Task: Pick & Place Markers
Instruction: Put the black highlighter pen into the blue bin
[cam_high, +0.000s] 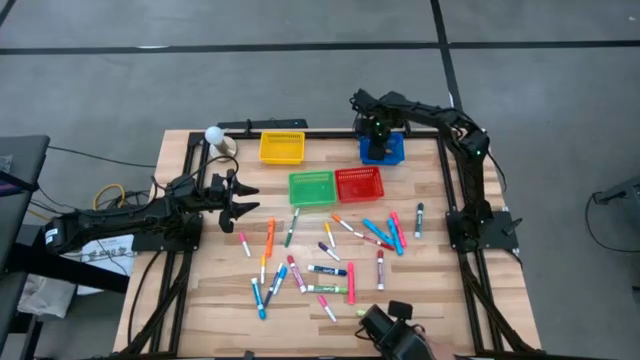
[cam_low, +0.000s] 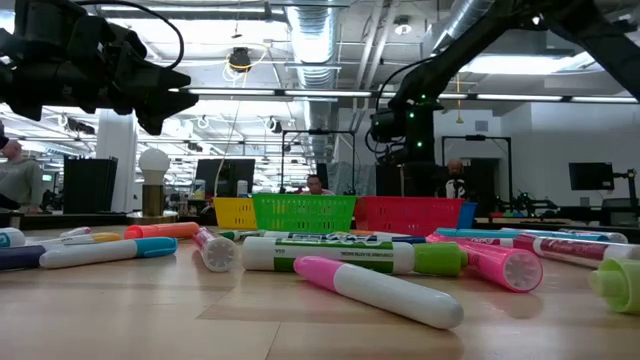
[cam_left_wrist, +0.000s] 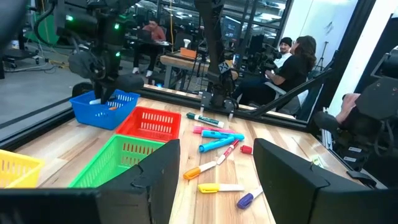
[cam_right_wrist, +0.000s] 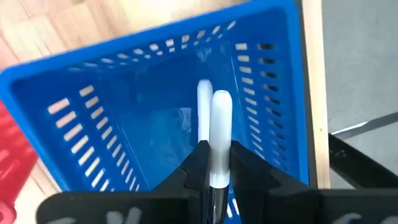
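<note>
Right gripper (cam_right_wrist: 214, 163) hangs directly over the blue basket (cam_right_wrist: 93, 124), fingers clamped on a white-barrelled marker (cam_right_wrist: 221, 134) (its tip points into the basket). Left gripper (cam_high: 240, 197) waits with jaws apart, well left of the basket, near the scattered markers (cam_high: 330, 255).

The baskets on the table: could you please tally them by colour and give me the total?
Yellow basket: 1
Green basket: 1
Red basket: 1
Blue basket: 1
Total: 4
</note>
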